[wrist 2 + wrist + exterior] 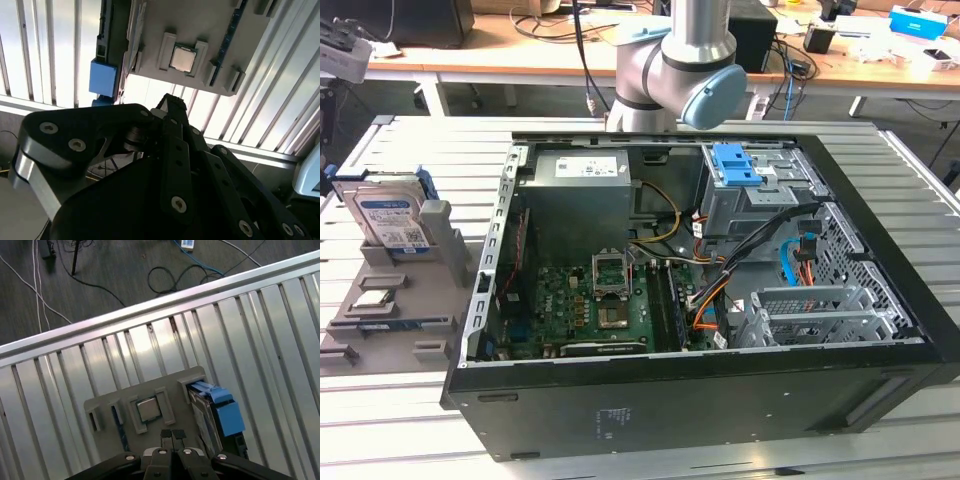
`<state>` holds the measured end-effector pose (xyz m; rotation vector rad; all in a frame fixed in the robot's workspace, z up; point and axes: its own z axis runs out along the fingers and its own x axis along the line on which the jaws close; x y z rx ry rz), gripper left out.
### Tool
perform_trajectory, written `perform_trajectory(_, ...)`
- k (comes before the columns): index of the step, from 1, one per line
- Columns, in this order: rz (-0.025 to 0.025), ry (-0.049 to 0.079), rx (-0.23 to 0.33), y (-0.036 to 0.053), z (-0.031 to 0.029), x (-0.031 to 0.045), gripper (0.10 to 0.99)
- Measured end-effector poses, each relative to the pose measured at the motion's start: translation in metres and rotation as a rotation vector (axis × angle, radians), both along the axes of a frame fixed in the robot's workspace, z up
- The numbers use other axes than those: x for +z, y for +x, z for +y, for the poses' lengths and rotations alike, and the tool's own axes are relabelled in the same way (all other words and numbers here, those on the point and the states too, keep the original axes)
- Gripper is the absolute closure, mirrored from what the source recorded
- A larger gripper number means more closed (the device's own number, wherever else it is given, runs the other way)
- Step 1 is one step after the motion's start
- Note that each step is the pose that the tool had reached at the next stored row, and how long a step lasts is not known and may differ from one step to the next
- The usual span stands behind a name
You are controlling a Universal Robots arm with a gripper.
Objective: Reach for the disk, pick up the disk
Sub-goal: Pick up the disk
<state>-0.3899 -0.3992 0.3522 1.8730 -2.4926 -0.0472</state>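
Observation:
The disk (388, 214), a silver drive with a blue-and-white label in a blue caddy, stands on edge in a grey holder (440, 250) at the exterior view's left. In both wrist views it appears edge-on, with its blue caddy tab showing (227, 415) (103, 78). My gripper (172, 434) (173, 101) hangs above the holder, fingertips together with nothing between them. It is closest to the slot with the chip, and the disk lies a short way to one side, untouched.
A square silver processor chip (148, 409) (182, 57) sits in the holder. An open computer case (880, 345) takes up the middle of the slatted metal table (410, 420). The arm's base (670, 70) rises behind the case. Cables (175, 275) lie on the floor beyond the table's rail.

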Motion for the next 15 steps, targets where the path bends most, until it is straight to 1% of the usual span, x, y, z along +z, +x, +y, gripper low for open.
perform_trajectory(3,0.0,0.0,0.046,0.0,0.0,0.0,0.98)
perform_trajectory(10,0.0001,0.0,0.121,0.0,0.0,0.0,0.98)
perform_trajectory(12,0.0,0.0,0.155,0.0,0.0,0.0,0.98)
perform_trajectory(15,0.0,0.0,0.186,0.0,0.0,0.0,0.98)
